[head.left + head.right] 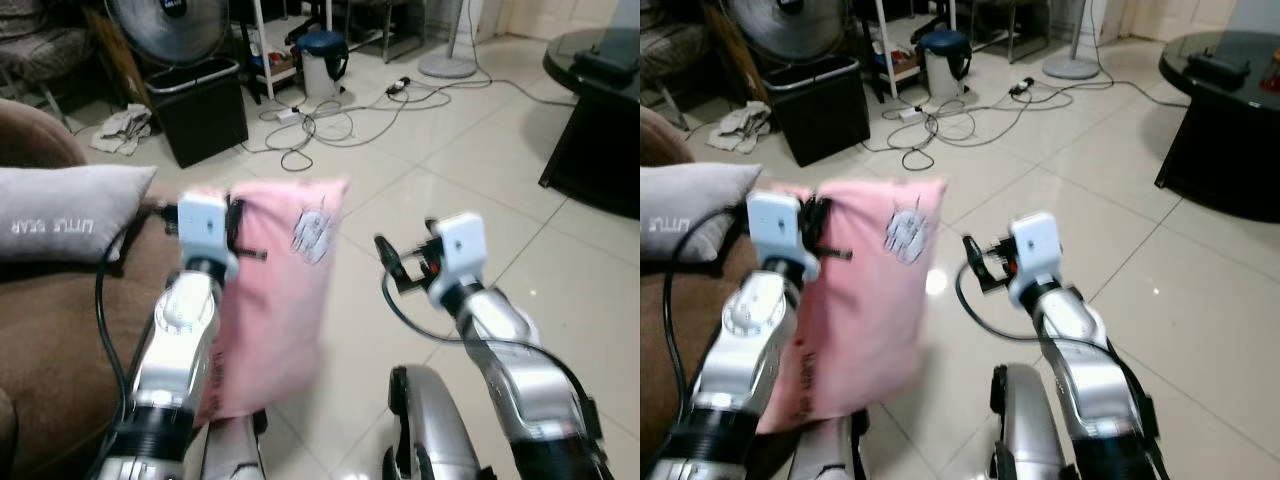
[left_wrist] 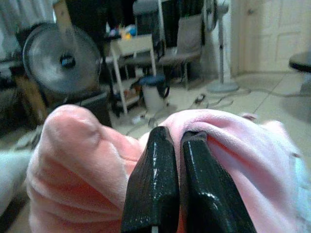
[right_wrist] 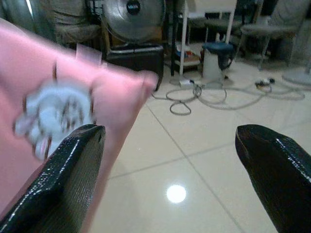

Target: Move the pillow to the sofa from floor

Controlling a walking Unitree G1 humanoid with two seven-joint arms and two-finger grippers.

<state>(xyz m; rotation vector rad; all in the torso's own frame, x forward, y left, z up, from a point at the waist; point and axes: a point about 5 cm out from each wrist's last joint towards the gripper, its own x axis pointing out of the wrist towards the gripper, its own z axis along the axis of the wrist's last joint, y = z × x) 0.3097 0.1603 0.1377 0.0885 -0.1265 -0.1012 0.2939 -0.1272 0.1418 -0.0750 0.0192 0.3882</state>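
A pink pillow [image 1: 282, 290] with a small white print hangs in the air beside the brown sofa [image 1: 60, 340]. My left gripper [image 1: 236, 228] is shut on the pillow's top edge; its fingers [image 2: 167, 189] pinch a fold of the pink fabric [image 2: 77, 160]. My right gripper [image 1: 392, 262] is open, held apart from the pillow to its right, over the tiled floor. Between its fingertips [image 3: 73, 179] I see the pillow's corner [image 3: 58, 111] and bare tiles.
A grey pillow [image 1: 70, 212] with lettering lies on the sofa. A black bin [image 1: 200, 110], a fan [image 1: 165, 22], a small blue-lidded bin [image 1: 322, 62] and loose cables [image 1: 340, 120] stand beyond. A dark round table [image 1: 600, 120] is at the right.
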